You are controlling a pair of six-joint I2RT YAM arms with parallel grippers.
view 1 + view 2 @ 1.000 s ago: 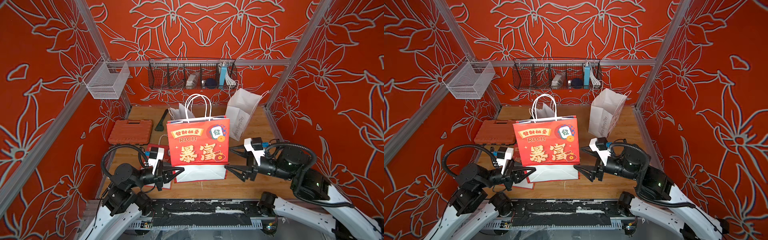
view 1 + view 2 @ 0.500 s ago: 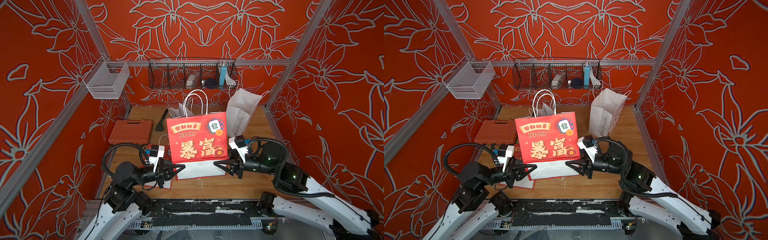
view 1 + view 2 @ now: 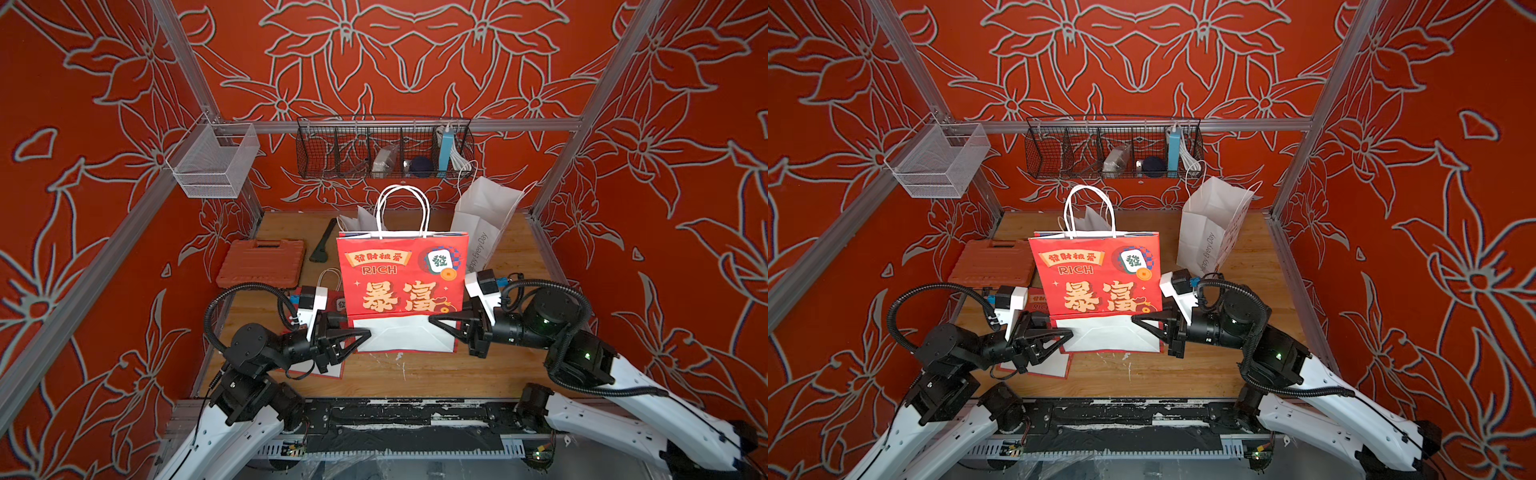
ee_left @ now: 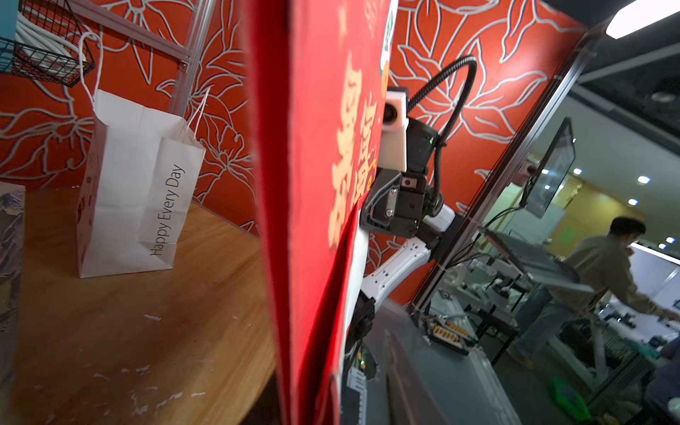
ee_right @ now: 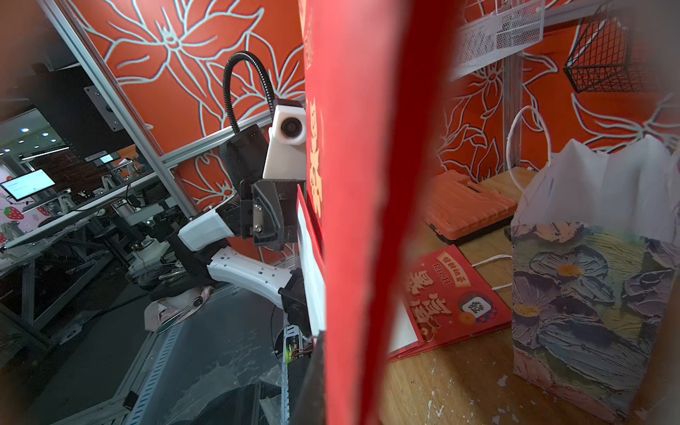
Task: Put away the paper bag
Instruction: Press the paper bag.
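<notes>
The red paper bag (image 3: 401, 270) (image 3: 1096, 270) is held upright and flattened above the table's middle. Its white base panel is folded toward me and its white handles point up. My left gripper (image 3: 368, 333) (image 3: 1070, 331) meets the bag's lower left edge, jaws part open around the paper. My right gripper (image 3: 432, 319) (image 3: 1134, 319) is shut on the lower right edge at the fold. In each wrist view the red bag (image 4: 312, 184) (image 5: 353, 184) runs edge-on through the jaws and hides most of them.
A white "Happy Every Day" bag (image 3: 482, 232) stands at the back right. A floral bag (image 5: 588, 294) stands behind the red one. An orange tool case (image 3: 259, 264) and a flat red bag (image 3: 1038, 370) lie left. A black wire basket (image 3: 384, 149) and a white mesh basket (image 3: 212, 162) hang on the walls.
My right gripper came in from the right and closed on the bag's lower right edge. The bag tilted, then settled upright and level. The left arm stayed at the left edge.
</notes>
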